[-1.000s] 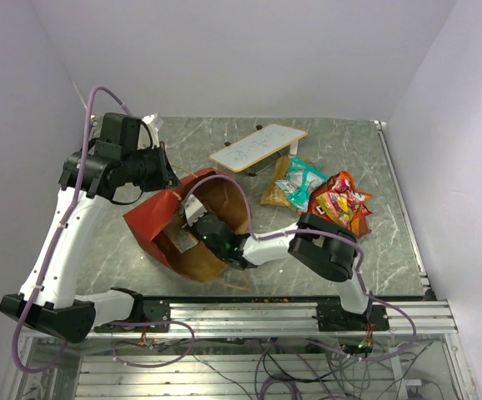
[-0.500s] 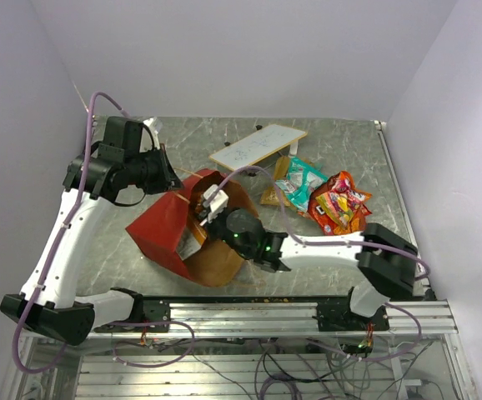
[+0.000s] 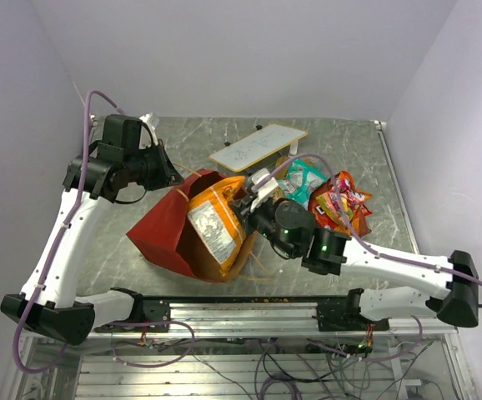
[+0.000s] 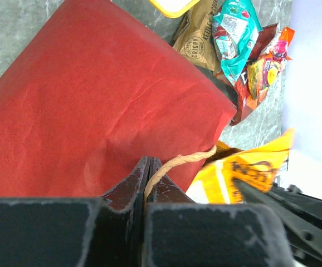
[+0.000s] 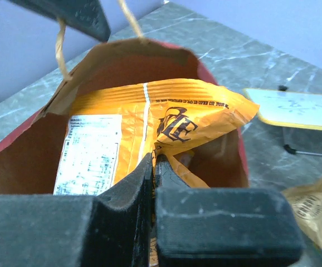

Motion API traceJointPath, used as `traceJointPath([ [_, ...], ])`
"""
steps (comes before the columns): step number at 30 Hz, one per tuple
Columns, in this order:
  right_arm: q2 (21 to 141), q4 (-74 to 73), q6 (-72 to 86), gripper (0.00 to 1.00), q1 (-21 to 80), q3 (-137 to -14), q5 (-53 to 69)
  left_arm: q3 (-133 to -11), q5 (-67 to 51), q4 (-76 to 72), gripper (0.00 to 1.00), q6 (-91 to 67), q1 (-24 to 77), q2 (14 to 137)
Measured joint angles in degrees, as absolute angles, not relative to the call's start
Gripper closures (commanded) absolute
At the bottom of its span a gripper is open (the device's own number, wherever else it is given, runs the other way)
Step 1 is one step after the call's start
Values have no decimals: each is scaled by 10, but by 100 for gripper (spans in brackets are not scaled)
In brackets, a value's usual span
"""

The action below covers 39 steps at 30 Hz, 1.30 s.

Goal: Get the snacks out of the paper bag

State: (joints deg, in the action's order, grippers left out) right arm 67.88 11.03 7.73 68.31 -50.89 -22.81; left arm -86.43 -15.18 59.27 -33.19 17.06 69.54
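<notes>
The red paper bag (image 3: 159,227) lies on its side, mouth toward the right. My left gripper (image 3: 174,177) is shut on its string handle (image 4: 179,162) and holds the rim up; the bag's red side fills the left wrist view (image 4: 94,100). My right gripper (image 3: 243,204) is shut on an edge of an orange-yellow chip bag (image 3: 214,221), which sits half out of the bag's mouth. In the right wrist view the fingers (image 5: 154,161) pinch the packet's fold (image 5: 150,122) in front of the brown inside (image 5: 16,167). Other snacks (image 3: 341,204) lie in a pile at the right.
A flat white tan-edged board (image 3: 258,147) stands on small legs behind the bag. A teal pack (image 3: 301,179) and a gold-brown pack (image 3: 276,193) lie beside the red and orange packets. The metal rail (image 3: 266,312) runs along the near edge.
My right arm has drawn back out of the bag toward the right, pulling the orange-yellow chip bag up into the mouth. The left gripper has kept its hold on the handle.
</notes>
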Motion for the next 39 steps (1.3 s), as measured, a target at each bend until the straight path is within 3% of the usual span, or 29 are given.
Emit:
traceJointPath([
  [6,627,19,51,100,683,-586,-300,-864,-146,584,93,-335,170,696],
  [14,567,5,-44,100,683,-692,-417,-862,-146,568,93,-337,169,711],
  [20,566,105,-243,100,666,-667,-560,-862,-146,567,93,-339,169,726],
  [23,578,116,-296,100,596,-644,-587,-862,-146,567,93,-338,168,726],
  [31,617,-3,-179,100,369,-645,-529,-862,-146,568,93,-336,165,729],
  [39,682,-111,10,100,322,-649,-456,-862,-146,568,93,-333,162,732],
])
